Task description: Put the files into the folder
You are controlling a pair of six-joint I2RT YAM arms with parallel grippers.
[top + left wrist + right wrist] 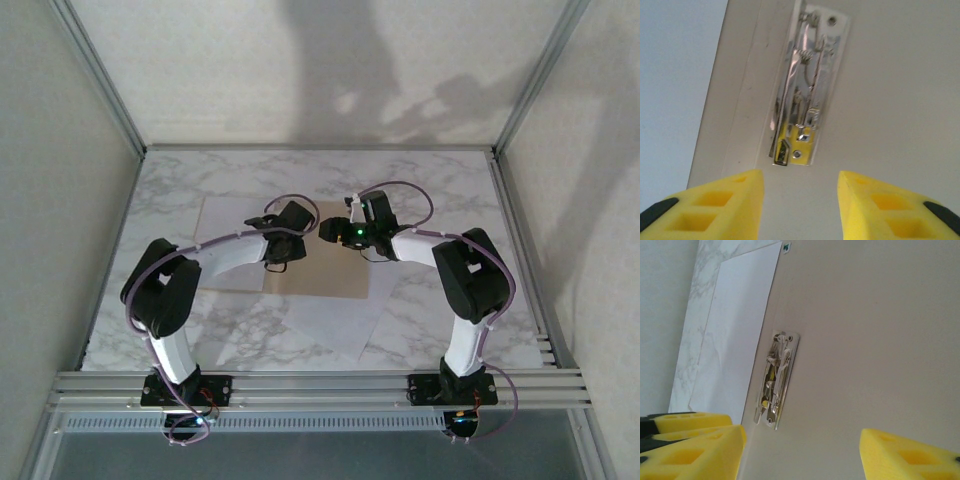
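Two grippers at the clip [802, 90]: left gripper [799, 205] and right gripper [800, 450] both spread, empty.
The files [335, 320] lie by the folder [335, 275], near side; a skewed push on the clip could skid it.

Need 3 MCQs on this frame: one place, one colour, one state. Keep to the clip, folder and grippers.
1. The metal clip sits:
A) on a white sheet
B) on the folder
C) on bare marble

2. Colour of the jaws of the left gripper and right gripper:
A) red
B) blue
C) yellow

3. The left gripper is:
A) open, holding nothing
B) shut on the clip
C) shut on a sheet

Key:
1 B, folder board lies all round the clip in both wrist views.
2 C, both wrist views show yellow jaws.
3 A, its jaws stand apart with only the folder surface seen between them.
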